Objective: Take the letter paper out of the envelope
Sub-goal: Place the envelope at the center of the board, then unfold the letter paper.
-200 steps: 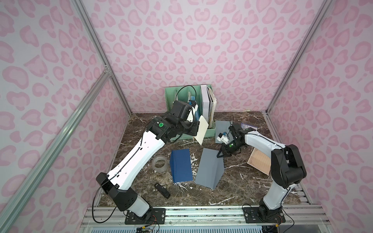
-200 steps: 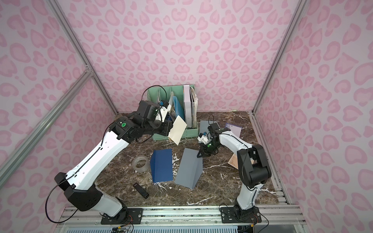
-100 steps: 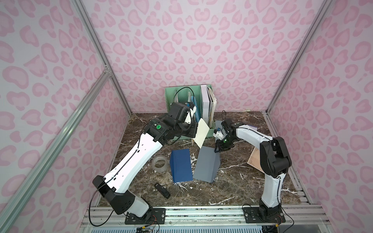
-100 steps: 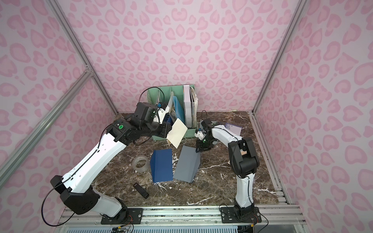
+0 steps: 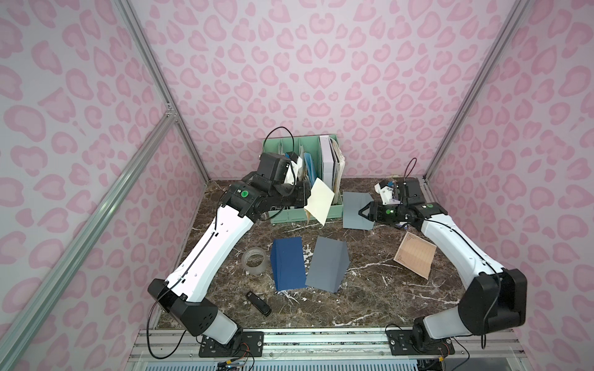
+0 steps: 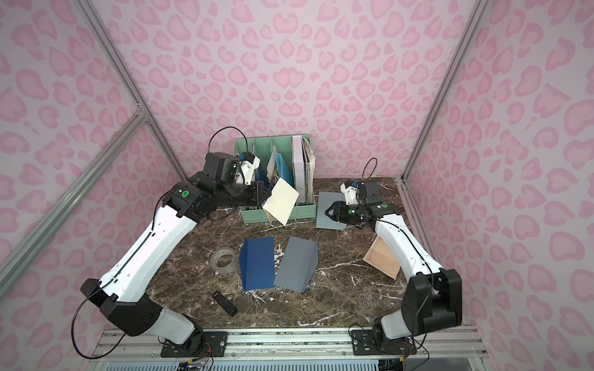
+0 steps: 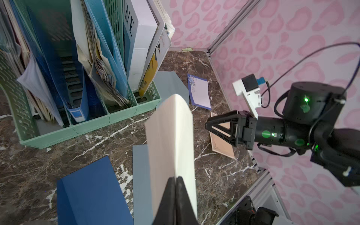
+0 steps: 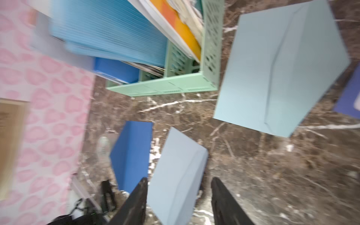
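My left gripper point(image 5: 305, 200) is shut on the lower edge of a cream letter paper point(image 5: 319, 200), holding it in the air in front of the organizer. The wrist view shows the jaws point(image 7: 176, 178) pinched together on the letter paper point(image 7: 169, 136). A grey envelope point(image 5: 328, 268) lies slightly tented on the marble near the middle, apart from both grippers. My right gripper point(image 5: 360, 212) hovers open at the back right with nothing between its fingers; in its wrist view, blurred by motion, the grey envelope point(image 8: 179, 155) lies beyond the open gripper point(image 8: 179, 179).
A green file organizer point(image 5: 302, 180) full of folders stands at the back. A dark blue envelope point(image 5: 287, 263) lies beside the grey one. A second grey envelope point(image 5: 355, 210) lies under the right gripper. Also here: a tape roll point(image 5: 254, 265), a tan lined sheet point(image 5: 414, 258), a small black object point(image 5: 258, 303).
My right gripper has opened and let go of the grey envelope, which now rests on the table; the right arm has drawn back toward the rear right. The left still holds the letter paper.
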Robot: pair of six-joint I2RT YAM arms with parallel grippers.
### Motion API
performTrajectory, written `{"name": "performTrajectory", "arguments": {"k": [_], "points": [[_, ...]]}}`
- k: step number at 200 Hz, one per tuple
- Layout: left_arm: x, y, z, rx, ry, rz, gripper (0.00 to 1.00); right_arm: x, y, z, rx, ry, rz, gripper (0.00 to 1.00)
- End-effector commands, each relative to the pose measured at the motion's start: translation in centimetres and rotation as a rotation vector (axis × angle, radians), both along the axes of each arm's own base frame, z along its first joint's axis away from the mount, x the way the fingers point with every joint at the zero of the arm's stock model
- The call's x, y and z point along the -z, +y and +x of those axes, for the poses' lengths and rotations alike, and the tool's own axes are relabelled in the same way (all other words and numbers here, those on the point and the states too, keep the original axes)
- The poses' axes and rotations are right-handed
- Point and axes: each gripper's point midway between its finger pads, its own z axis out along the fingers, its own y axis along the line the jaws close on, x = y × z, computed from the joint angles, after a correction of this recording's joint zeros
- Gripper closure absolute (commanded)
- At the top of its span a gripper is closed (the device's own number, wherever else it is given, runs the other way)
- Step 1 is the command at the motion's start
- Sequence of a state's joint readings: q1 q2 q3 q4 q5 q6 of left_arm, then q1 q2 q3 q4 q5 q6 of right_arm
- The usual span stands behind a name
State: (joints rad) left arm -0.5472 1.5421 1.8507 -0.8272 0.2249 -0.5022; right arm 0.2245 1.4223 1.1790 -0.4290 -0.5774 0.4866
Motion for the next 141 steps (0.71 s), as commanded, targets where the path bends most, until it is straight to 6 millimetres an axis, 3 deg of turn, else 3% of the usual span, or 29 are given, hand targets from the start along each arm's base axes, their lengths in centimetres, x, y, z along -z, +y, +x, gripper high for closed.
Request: {"name": "performTrajectory", "arguments": {"k": [1,31,44,81,111,141], "points": [[-2.5,-1.1,0.8,0.013,-0.004,-0.161,1.00,-8.8,3.1,-0.9,-0.102,-0.132,0.433,0.36],[-4.6,-1.4,2.6,-0.004,-0.005,-0.299,1.00,-14.9,3.6,-2.6,-0.172,-0.205,0.718,0.29],[-5.4,-1.7,3.1,-0.003,-0.010,-0.340,1.00,-16.2,3.9,-2.7,-0.190,-0.192,0.770,0.28],[-6.4,-2.9,3.9,0.019,0.001,-0.415,1.00,-18.5,5.6,-2.9,-0.260,-0.187,0.825,0.27],[-6.8,-3.4,4.3,0.026,0.005,-0.454,1.00,-18.1,7.1,-3.0,-0.289,-0.137,0.826,0.28],[-7.1,-3.6,4.5,0.031,0.004,-0.465,1.00,-18.5,7.1,-2.7,-0.276,-0.144,0.852,0.29]]}}
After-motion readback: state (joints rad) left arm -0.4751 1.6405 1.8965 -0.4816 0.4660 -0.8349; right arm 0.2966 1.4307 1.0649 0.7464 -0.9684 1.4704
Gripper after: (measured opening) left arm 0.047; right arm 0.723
